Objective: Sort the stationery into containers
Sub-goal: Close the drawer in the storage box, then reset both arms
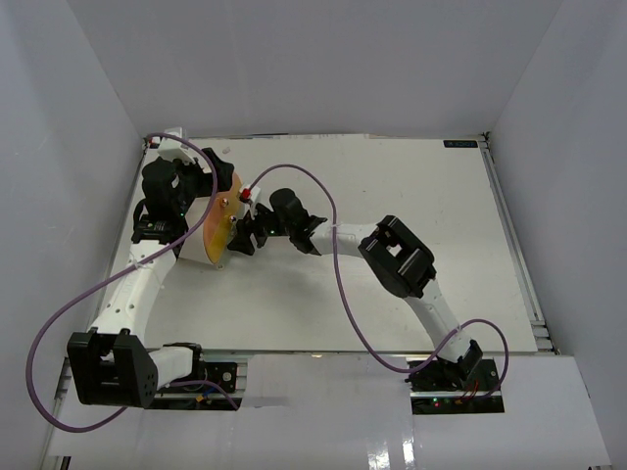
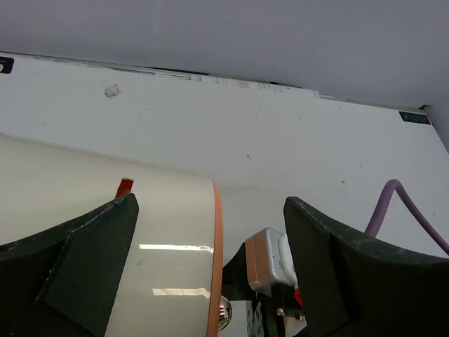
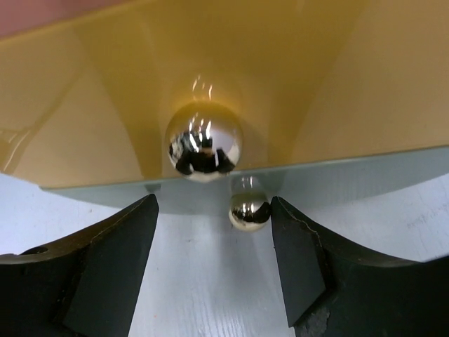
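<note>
The container point(image 1: 208, 235) is a cream cylinder lying on its side at the left of the table, its orange round face toward the right arm. My left gripper point(image 1: 201, 181) is open and is at its orange end; in the left wrist view the gripper point(image 2: 210, 203) spans the cream wall point(image 2: 154, 232) and orange rim point(image 2: 217, 267). My right gripper point(image 1: 240, 237) is open at the orange face point(image 3: 210, 63). In the right wrist view the gripper point(image 3: 212, 203) has a small brass knob point(image 3: 249, 210) between its fingers, close to the right finger point(image 3: 316, 260). A larger knob point(image 3: 203, 144) sits above. No pens or erasers show.
White walls enclose the table point(image 1: 392, 196) on three sides. Purple cables loop over the table by the right arm point(image 1: 338, 255) and off the left edge point(image 1: 39, 343). The right wrist's silver camera block point(image 2: 270, 260) sits just beyond the rim.
</note>
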Tool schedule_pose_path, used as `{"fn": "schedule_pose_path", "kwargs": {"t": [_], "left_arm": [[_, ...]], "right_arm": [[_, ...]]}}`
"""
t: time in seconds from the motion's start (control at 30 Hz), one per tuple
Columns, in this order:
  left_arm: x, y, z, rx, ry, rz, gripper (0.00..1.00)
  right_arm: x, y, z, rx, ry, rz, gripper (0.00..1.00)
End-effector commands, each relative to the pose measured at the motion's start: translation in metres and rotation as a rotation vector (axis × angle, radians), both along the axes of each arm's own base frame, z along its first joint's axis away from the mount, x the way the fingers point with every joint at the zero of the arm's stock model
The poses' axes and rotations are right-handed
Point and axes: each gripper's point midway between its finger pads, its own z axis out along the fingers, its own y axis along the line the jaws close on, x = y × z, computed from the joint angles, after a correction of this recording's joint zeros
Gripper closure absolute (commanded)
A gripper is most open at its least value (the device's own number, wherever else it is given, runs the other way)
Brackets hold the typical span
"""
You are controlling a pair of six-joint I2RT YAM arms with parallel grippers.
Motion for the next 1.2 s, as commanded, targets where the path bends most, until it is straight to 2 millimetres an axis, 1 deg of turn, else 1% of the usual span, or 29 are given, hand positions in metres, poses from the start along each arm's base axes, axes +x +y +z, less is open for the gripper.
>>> {"fn": "schedule_pose_path", "kwargs": {"t": [0.0,0.17,0.2,0.23,0.27,0.4,0.43,0.47,0.5,0.53,0.57,0.6,0.63,0.67,0.7,0.73,0.77,0.8,0.83,0.87,0.9,0.93,0.97,1.0,1.03,1.07,1.1,1.13,1.17], "left_arm": [[-0.019,-0.007,-0.049,-0.037,0.180,-0.031,0.04],[-0.019,-0.006,-0.048,-0.037,0.178,-0.026,0.04],[-0.019,-0.005,-0.045,-0.033,0.170,-0.023,0.04],[-0.019,-0.003,-0.043,-0.030,0.162,-0.016,0.04],[-0.019,-0.003,-0.041,-0.028,0.158,-0.013,0.04],[-0.018,-0.001,-0.032,-0.020,0.146,-0.004,0.03],[-0.016,0.000,-0.022,-0.016,0.127,-0.001,0.03],[-0.017,0.001,-0.018,-0.012,0.129,0.001,0.02],[-0.017,0.002,-0.012,-0.008,0.120,0.003,0.02],[-0.016,0.003,0.000,-0.002,0.104,0.006,0.02],[-0.017,0.004,0.009,0.003,0.089,0.011,0.02],[-0.017,0.005,0.017,0.006,0.074,0.014,0.02],[-0.019,0.005,0.021,0.012,0.074,0.016,0.02],[-0.020,0.007,0.042,0.014,0.034,0.021,0.02],[-0.022,0.006,0.051,0.015,0.018,0.018,0.02],[-0.026,0.007,0.058,0.019,0.012,0.016,0.02],[-0.029,0.007,0.077,0.025,-0.024,0.016,0.02],[-0.037,0.008,0.091,0.029,-0.055,0.014,0.02],[-0.044,0.009,0.098,0.038,-0.060,0.016,0.02],[-0.050,0.010,0.108,0.045,-0.080,0.017,0.02],[-0.065,0.013,0.131,0.062,-0.139,0.021,0.02],[-0.074,0.014,0.134,0.073,-0.138,0.022,0.02],[-0.082,0.017,0.142,0.095,-0.156,0.027,0.02],[-0.098,0.021,0.153,0.106,-0.174,0.044,0.02],[-0.107,0.024,0.158,0.115,-0.186,0.054,0.02],[-0.115,0.026,0.163,0.120,-0.197,0.065,0.02],[-0.131,0.031,0.170,0.128,-0.220,0.084,0.02],[-0.138,0.033,0.173,0.128,-0.229,0.096,0.02],[-0.145,0.034,0.174,0.129,-0.235,0.099,0.02]], "right_arm": [[0.004,0.022,0.040,0.120,-0.042,-0.014,0.29],[0.006,0.022,0.054,0.147,-0.046,-0.031,0.29],[0.003,0.016,0.046,0.128,-0.042,-0.036,0.29],[0.004,0.011,0.059,0.136,-0.075,-0.050,0.29],[0.004,0.006,0.061,0.130,-0.084,-0.058,0.28],[0.002,-0.028,0.077,0.103,-0.130,-0.111,0.23],[-0.001,-0.042,0.089,0.100,-0.147,-0.135,0.22],[-0.002,-0.050,0.094,0.089,-0.165,-0.144,0.21],[-0.004,-0.062,0.116,0.097,-0.184,-0.163,0.20],[-0.003,-0.074,0.115,0.074,-0.189,-0.195,0.19],[0.000,-0.085,0.120,0.060,-0.209,-0.216,0.16],[-0.003,-0.099,0.140,0.055,-0.226,-0.241,0.14],[0.001,-0.111,0.144,0.032,-0.235,-0.293,0.13],[0.006,-0.124,0.152,0.011,-0.270,-0.326,0.11],[0.003,-0.141,0.170,-0.005,-0.287,-0.363,0.10],[0.011,-0.158,0.179,-0.025,-0.313,-0.447,0.09],[0.015,-0.174,0.183,-0.048,-0.330,-0.506,0.07],[0.012,-0.194,0.211,-0.029,-0.375,-0.564,0.06],[0.018,-0.218,0.217,-0.063,-0.393,-0.660,0.05],[0.017,-0.234,0.228,-0.063,-0.417,-0.710,0.03],[0.010,-0.259,0.250,-0.043,-0.463,-0.768,0.02],[0.010,-0.284,0.261,-0.052,-0.485,-0.867,0.02],[0.008,-0.301,0.267,-0.058,-0.502,-0.917,0.02],[-0.002,-0.332,0.293,-0.026,-0.540,-1.004,0.04],[-0.007,-0.348,0.302,-0.020,-0.551,-1.048,0.07],[-0.013,-0.362,0.307,-0.031,-0.558,-1.078,0.10],[-0.026,-0.389,0.324,0.006,-0.568,-1.144,0.10],[-0.033,-0.403,0.330,0.021,-0.568,-1.175,0.10],[-0.040,-0.414,0.330,0.018,-0.564,-1.195,0.10]]}}
